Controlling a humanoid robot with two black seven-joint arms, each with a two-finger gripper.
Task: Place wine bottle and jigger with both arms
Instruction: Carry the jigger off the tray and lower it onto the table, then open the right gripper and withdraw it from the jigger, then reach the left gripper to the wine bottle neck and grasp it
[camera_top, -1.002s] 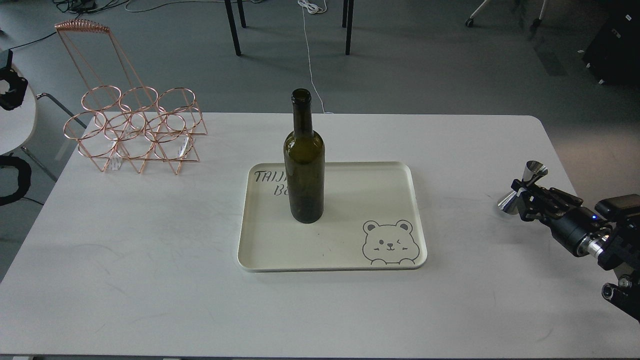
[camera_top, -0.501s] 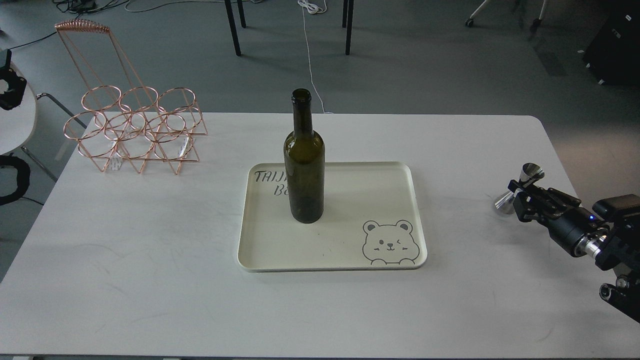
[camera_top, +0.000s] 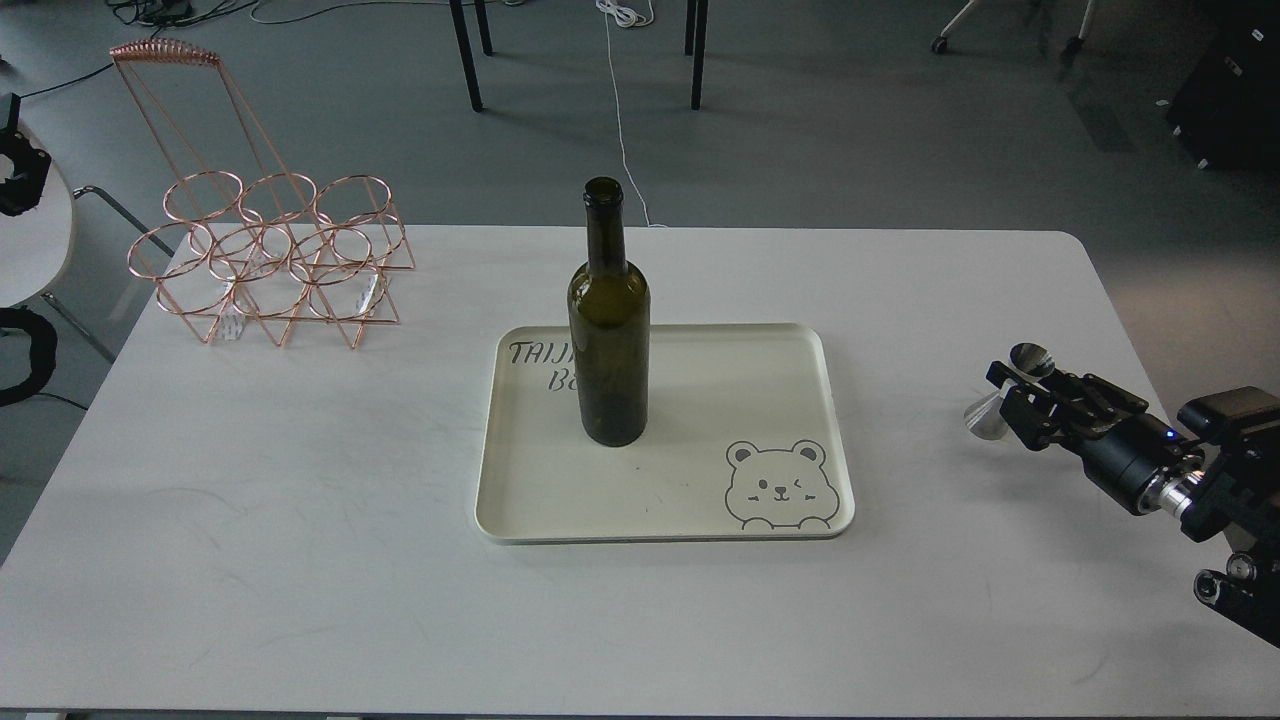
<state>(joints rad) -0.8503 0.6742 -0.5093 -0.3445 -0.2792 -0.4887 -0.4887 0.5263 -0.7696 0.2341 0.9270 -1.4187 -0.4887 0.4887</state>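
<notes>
On the right my right gripper (camera_top: 1012, 392) is clamped on the jigger (camera_top: 1000, 392), held tilted just above the table (camera_top: 300, 560), well apart from the tray (camera_top: 700, 500). The bottle (camera_top: 608, 330) stands upright on the tray's left half. Farther left sits a copper rack (camera_top: 270, 260). My left gripper (camera_top: 15, 170) shows at the left edge; I cannot tell its state.

Wine bottle (camera_top: 608, 330): dark olive-green glass, no label, upright, well left of the right gripper (camera_top: 1010, 395) jaws. Jigger (camera_top: 1000, 395): shiny steel double cone, tilted, clamped at waist btwn the 2 jaws.
</notes>
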